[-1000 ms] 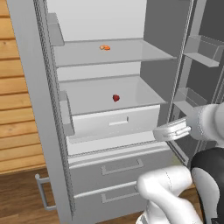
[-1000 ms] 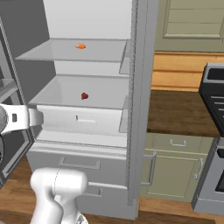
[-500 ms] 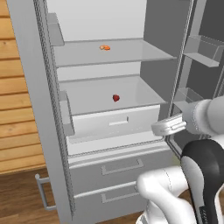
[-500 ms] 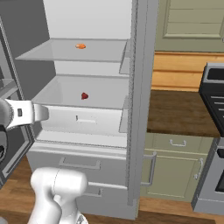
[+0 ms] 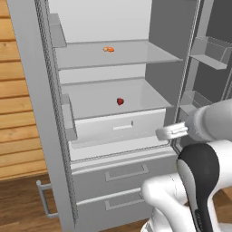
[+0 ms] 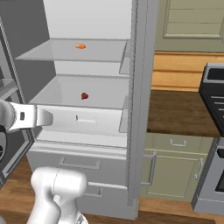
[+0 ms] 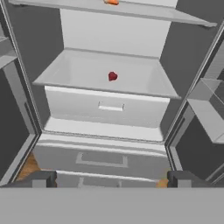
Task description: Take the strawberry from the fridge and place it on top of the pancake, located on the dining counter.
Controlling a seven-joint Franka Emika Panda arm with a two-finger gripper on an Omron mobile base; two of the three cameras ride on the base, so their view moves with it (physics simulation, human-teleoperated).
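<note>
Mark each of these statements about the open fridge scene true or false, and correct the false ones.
1. The tiny dark-red strawberry lies on the white lower shelf. True.
2. The small orange item lies beside the strawberry. False: it is on the upper shelf, above.
3. The two-finger gripper grips the strawberry. False: it is open, apart from it.
4. The tall light-grey fridge is open. True.

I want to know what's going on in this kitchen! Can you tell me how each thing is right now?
fridge: doors open.
strawberry: resting on the middle shelf, untouched.
small orange item: lying on the upper shelf.
white drawer: closed, under the strawberry's shelf.
lower drawers: both closed.
tool: open, holding nothing, outside the fridge and facing in.
</note>
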